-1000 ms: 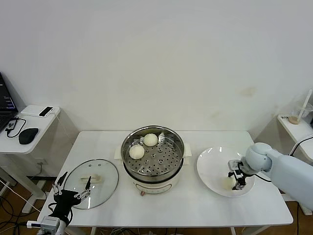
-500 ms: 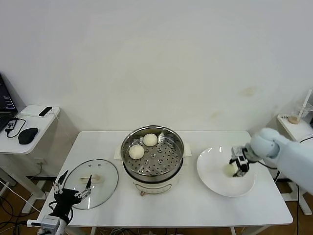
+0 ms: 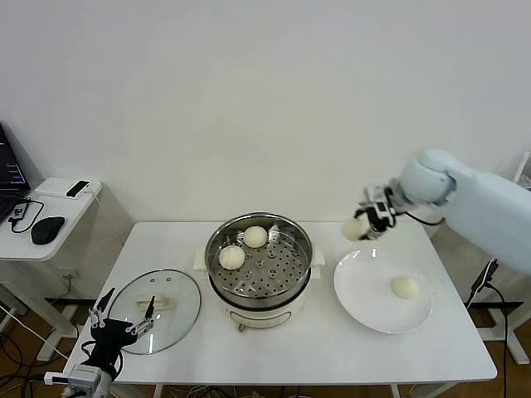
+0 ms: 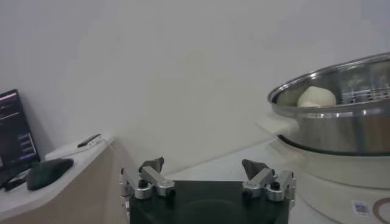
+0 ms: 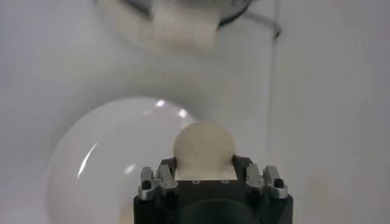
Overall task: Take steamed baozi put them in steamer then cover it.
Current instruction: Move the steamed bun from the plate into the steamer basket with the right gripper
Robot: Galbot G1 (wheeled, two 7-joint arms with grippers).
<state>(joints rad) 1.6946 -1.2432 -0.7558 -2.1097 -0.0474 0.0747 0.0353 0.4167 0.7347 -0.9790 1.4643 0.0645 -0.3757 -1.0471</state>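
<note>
The steel steamer [image 3: 259, 267] stands at the table's middle on its cream base, with two baozi [image 3: 232, 257] [image 3: 255, 236] on its perforated tray. My right gripper [image 3: 362, 224] is shut on a third baozi [image 3: 354, 228] and holds it in the air above the far left rim of the white plate [image 3: 365, 294], right of the steamer. The right wrist view shows that baozi [image 5: 203, 146] between the fingers. A fourth baozi [image 3: 405, 287] lies on the plate. The glass cover [image 3: 155, 310] lies flat left of the steamer. My left gripper [image 3: 123, 326] is open at the table's front left.
A side table [image 3: 50, 217] with a mouse [image 3: 47, 229] and a phone stands at the far left. A small shelf stands off the table's right edge. In the left wrist view the steamer [image 4: 341, 122] rises to one side.
My right gripper took a baozi from the plate, lifted it and carried it up and left toward the steamer. One baozi stays on the plate. The left arm has not moved.
</note>
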